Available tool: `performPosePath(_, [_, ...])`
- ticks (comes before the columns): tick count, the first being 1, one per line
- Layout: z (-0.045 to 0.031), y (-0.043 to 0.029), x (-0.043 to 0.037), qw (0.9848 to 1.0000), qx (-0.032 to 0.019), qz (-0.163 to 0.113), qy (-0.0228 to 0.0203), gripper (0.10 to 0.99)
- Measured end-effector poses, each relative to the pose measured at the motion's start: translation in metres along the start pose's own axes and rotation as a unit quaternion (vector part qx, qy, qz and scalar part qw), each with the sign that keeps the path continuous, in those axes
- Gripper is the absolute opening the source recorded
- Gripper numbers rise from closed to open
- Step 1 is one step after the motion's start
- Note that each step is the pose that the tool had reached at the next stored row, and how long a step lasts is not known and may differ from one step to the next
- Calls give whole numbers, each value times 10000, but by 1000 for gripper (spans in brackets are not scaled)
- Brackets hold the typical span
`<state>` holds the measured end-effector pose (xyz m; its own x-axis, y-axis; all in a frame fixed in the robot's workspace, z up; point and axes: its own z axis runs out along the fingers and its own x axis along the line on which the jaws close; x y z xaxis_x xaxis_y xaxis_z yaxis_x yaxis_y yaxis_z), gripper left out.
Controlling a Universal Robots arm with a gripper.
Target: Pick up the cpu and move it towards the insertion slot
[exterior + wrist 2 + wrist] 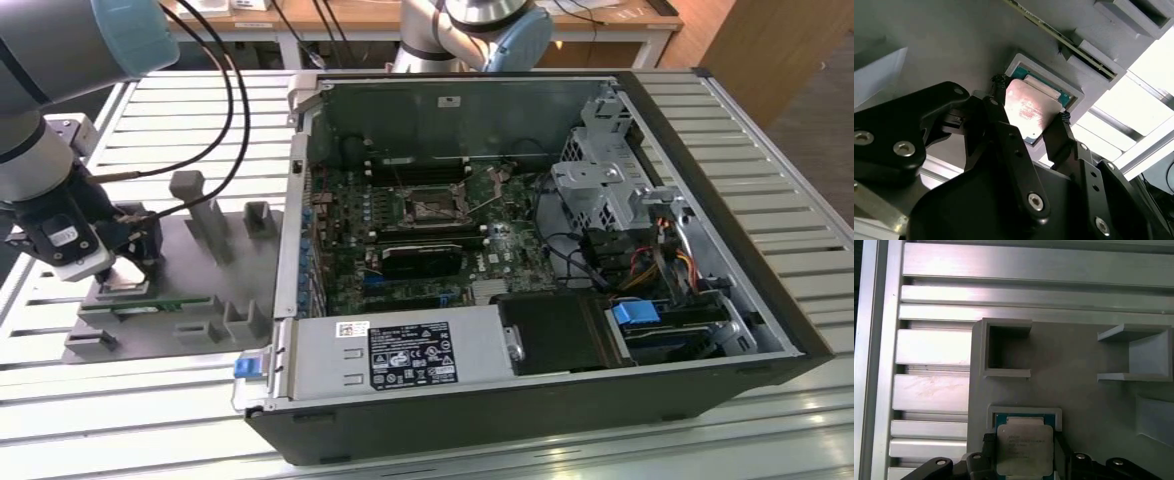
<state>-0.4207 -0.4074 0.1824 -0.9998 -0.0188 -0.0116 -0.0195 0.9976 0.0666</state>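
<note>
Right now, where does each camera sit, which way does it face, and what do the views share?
Exterior view: off the arm, looking down on the open computer case, its insertion slot and the grey fixture; arm and gripper at the exterior view's left.
First wrist view: on the wrist, facing straight down on the grey fixture and slatted table; the fingertips flank the cpu.
Second wrist view: on the wrist, slanting along the black gripper links to the cpu.
Shared: both wrist views show the gripper shut on the cpu.
</note>
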Motion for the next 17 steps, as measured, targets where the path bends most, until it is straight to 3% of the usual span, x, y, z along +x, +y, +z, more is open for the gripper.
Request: performPosePath(17, [-328,22,-4,10000,-10,0,-3,541])
